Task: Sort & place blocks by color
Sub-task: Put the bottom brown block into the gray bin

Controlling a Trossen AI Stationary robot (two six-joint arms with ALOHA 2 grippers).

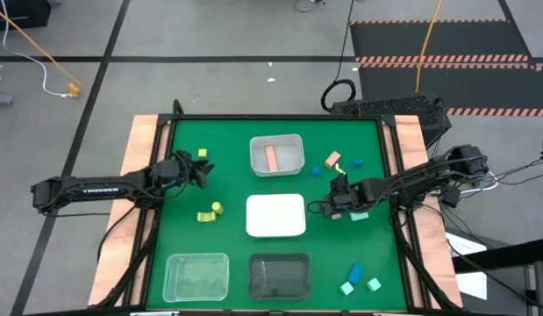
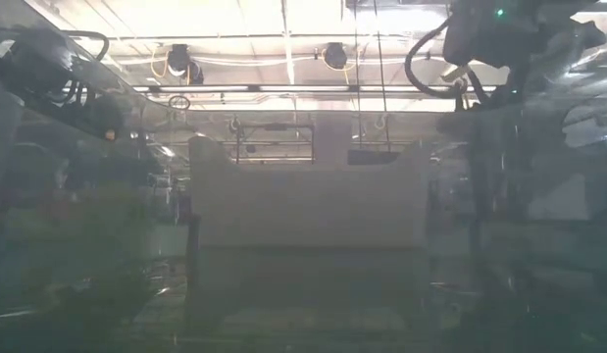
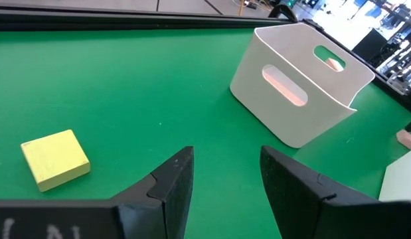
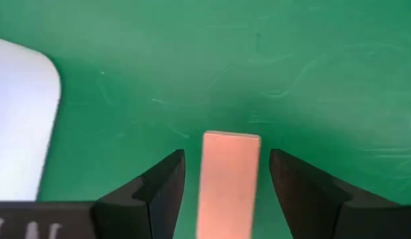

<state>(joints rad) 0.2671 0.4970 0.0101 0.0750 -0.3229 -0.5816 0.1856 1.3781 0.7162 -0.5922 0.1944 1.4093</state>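
from above, the green tabletop carries scattered blocks; the left gripper hovers near a yellow block, and the right gripper sits beside the white tray. left wrist view: jaws parted and empty, a yellow block alongside. right wrist view: a salmon block stands between open jaws, gaps on both sides.

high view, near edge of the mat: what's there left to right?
Clear tray → black tray → blue block above a mint block → another mint block.
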